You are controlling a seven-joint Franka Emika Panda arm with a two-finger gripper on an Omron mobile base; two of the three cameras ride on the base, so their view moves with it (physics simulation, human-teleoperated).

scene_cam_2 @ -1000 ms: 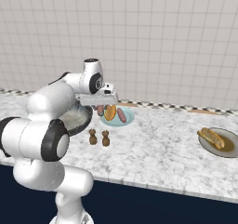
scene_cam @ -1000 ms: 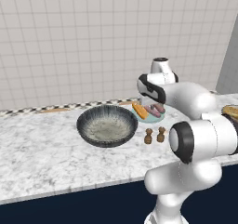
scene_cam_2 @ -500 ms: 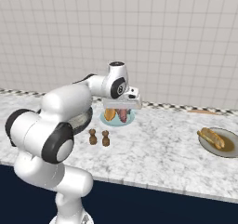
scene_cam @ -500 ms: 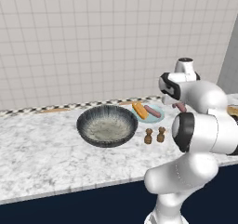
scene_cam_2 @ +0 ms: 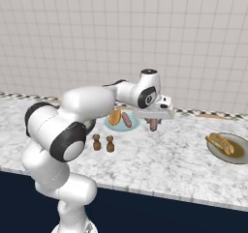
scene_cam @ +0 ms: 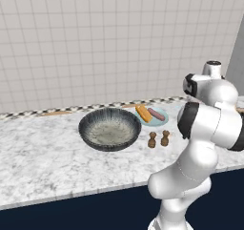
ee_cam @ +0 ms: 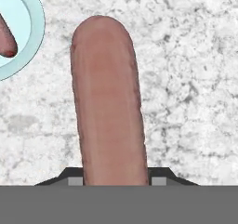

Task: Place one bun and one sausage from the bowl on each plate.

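1. Left base view: bowl [scene_cam: 110,128] sits empty mid-bench [scene_cam: 43,152]. Blue plate [scene_cam: 151,115] just beside it at its 2 o'clock already carries a bun [scene_cam: 142,113] and a sausage [scene_cam: 155,113]. Two brown shakers [scene_cam: 158,139] stand in front of the plate.
2. Right base view: gripper [scene_cam_2: 154,119] hangs above the bench just beside the blue plate at its 3 o'clock, a second sausage [scene_cam_2: 154,124] hanging from it. Brown-rimmed plate [scene_cam_2: 231,147] lies well apart at the far right with a bun [scene_cam_2: 221,142] on it and no sausage.
3. Hand view: fingers [ee_cam: 76,181] clenched on the held sausage, which runs up toward 12 o'clock; marble bench below, blue plate rim at 10 o'clock.
4. Step, my read: carrying one sausage. Next move: swing across to the brown-rimmed plate, lower beside its bun, let go.
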